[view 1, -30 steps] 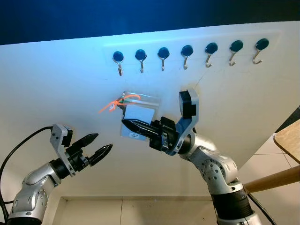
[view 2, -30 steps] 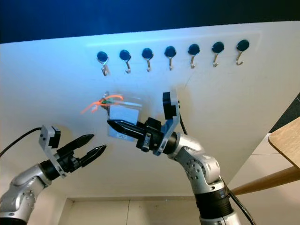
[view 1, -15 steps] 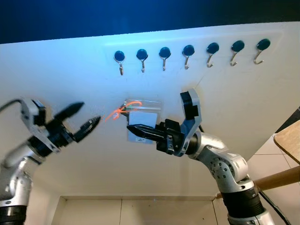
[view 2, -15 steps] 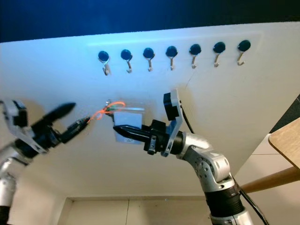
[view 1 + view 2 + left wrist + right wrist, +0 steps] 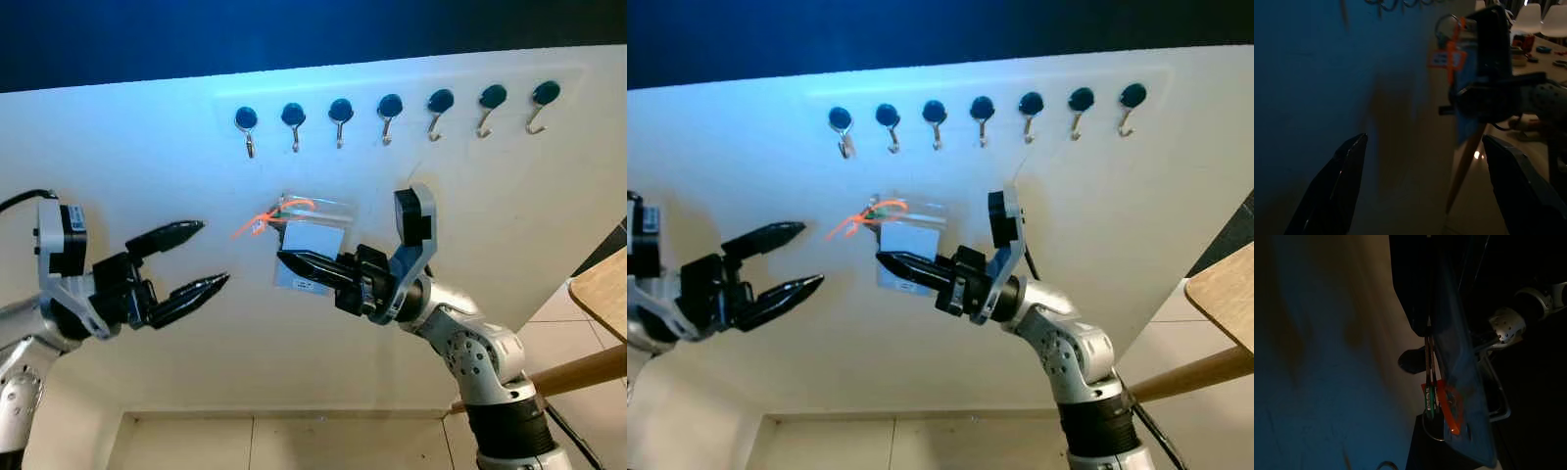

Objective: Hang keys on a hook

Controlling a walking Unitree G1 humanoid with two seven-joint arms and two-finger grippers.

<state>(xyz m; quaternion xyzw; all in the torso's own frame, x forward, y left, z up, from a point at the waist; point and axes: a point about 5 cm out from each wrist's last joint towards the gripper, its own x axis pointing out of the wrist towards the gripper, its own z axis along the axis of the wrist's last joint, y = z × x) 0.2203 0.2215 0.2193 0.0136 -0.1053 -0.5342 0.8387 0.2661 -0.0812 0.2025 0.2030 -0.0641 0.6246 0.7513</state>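
Observation:
My right gripper (image 5: pixel 286 259) is shut on a clear plastic bag (image 5: pixel 315 243) with a white card inside. From the bag's top corner hang keys (image 5: pixel 1430 399) with an orange tag (image 5: pixel 257 221). The bag is held in front of the white wall, below a row of several blue-capped metal hooks (image 5: pixel 340 116), well short of them. My left gripper (image 5: pixel 212 255) is open to the left of the bag, its tips pointing at the orange tag with a small gap between. In the left wrist view the bag (image 5: pixel 1465 58) hangs ahead between the two spread fingers (image 5: pixel 1344 176).
The white wall (image 5: pixel 147 176) has a dark blue band above it. A wooden table edge (image 5: pixel 602 289) and a slanted wooden leg (image 5: pixel 578 377) stand at the right. Tiled floor (image 5: pixel 294 441) lies below.
My left gripper has risen, spread wider and now points at the orange tag. The right gripper has shifted slightly right with the bag.

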